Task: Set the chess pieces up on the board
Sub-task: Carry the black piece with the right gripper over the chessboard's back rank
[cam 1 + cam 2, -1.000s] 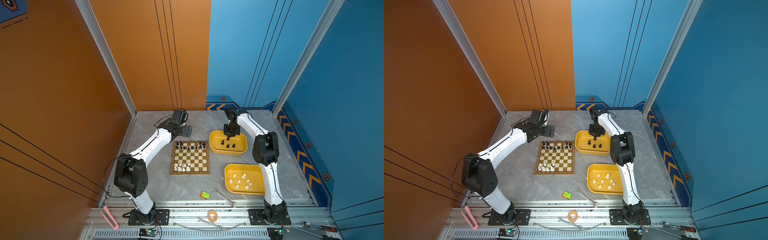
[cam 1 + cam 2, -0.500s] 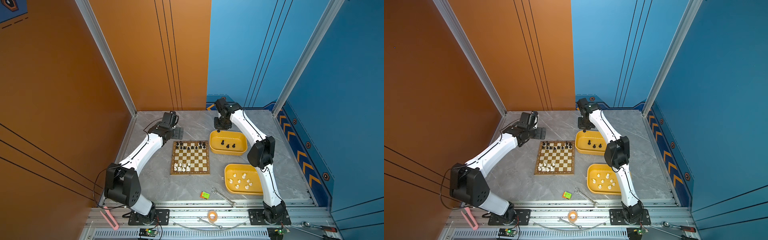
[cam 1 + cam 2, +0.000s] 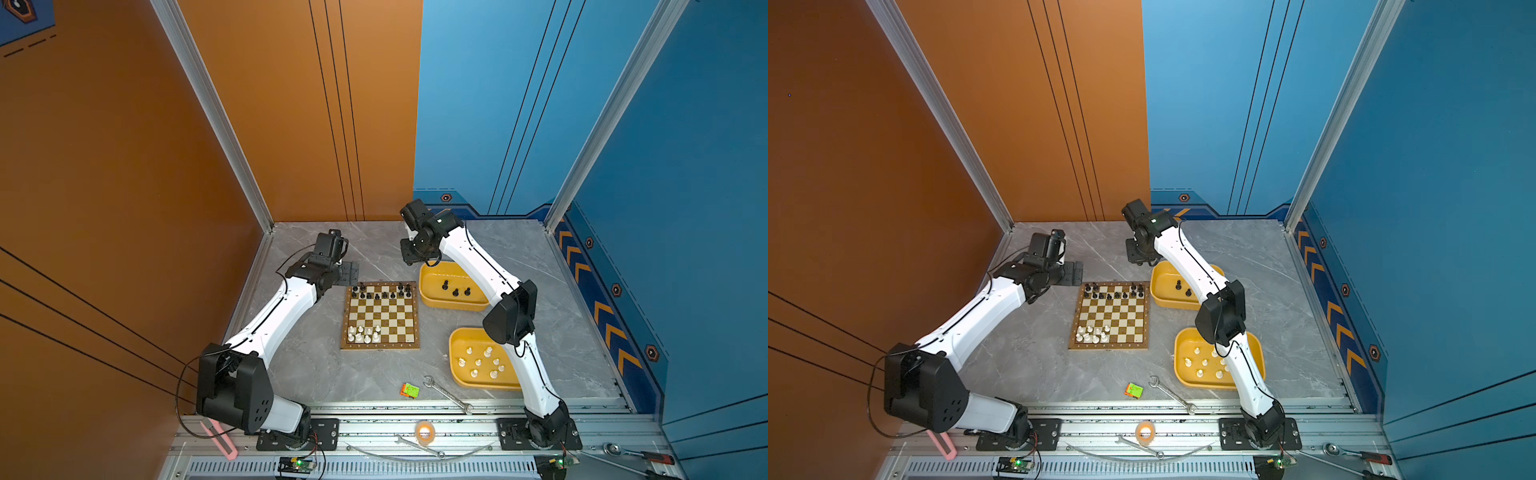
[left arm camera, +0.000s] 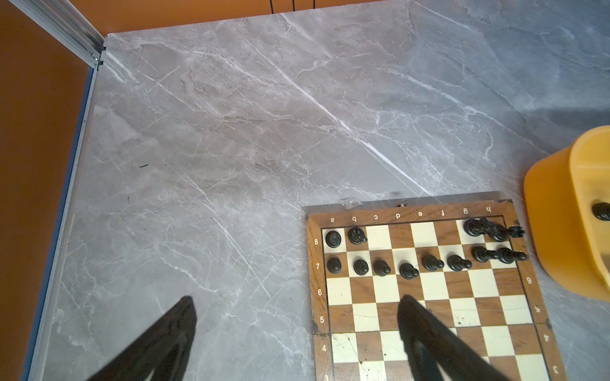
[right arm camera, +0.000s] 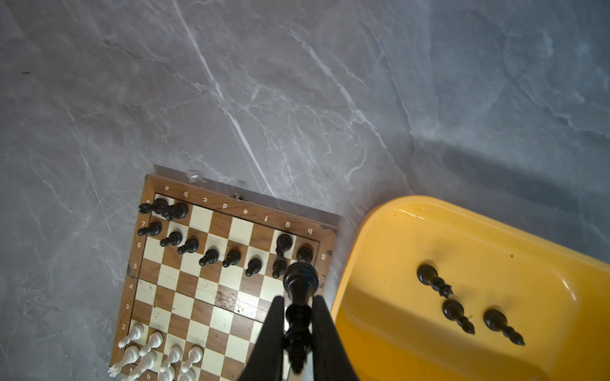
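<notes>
The board lies mid-table, with black chess pieces along its two far rows and several white ones at its near left corner. My right gripper is shut on a tall black piece, which hangs above the board's far right corner beside the far yellow tray. In both top views that gripper hovers behind the board. My left gripper stands open and empty over the board's far left edge.
The far yellow tray holds three black pieces, and the near yellow tray holds several white ones. A wrench and a small green-orange block lie near the front edge. Walls close in at the back and sides.
My right gripper rose out of the far tray with the black piece and swung left, behind the board. The left gripper drew back a little to the left, still open.
</notes>
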Motion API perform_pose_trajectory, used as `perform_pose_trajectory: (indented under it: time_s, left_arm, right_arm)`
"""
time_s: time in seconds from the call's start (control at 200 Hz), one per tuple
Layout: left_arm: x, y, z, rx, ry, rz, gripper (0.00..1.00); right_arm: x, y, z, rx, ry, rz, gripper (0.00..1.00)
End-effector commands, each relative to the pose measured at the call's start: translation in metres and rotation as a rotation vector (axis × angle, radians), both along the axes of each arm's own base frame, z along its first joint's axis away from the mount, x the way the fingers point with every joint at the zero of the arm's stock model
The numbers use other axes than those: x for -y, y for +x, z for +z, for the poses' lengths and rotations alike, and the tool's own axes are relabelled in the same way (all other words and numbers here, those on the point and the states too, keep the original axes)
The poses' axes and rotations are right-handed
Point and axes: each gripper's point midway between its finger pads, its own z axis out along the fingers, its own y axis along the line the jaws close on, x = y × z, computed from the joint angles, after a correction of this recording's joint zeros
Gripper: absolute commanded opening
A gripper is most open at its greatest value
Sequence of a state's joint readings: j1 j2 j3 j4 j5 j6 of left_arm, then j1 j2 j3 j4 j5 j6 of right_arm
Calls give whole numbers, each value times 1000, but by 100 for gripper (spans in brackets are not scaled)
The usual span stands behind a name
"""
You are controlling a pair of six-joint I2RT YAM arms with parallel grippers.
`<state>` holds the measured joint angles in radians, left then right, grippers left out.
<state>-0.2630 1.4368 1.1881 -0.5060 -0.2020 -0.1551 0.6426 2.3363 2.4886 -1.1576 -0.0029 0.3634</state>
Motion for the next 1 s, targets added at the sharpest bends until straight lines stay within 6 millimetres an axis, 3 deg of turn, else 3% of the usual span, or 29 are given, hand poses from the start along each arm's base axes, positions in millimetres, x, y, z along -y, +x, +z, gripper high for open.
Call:
perform_pose_trajectory:
  time_s: [0.0, 0.185, 0.195, 0.3, 0.991]
  left_arm:
    - [-8, -6, 1, 0, -8, 28, 96]
    - [-9, -4, 2, 1, -17, 29, 96]
    - [-9, -4, 2, 0, -18, 29, 96]
    - [-9, -3, 2, 0, -19, 30, 96]
    - [-8, 1, -5, -20, -33, 45, 96]
  right_arm:
    - [-29, -3, 4, 73, -11, 111, 16]
    - [-38, -1, -17, 44, -10, 127, 16]
    - [-49, -10, -18, 44, -8, 154, 16]
    - [-59, -14, -25, 41, -7, 181, 16]
    - [-61, -21, -77, -59, -65, 211, 16]
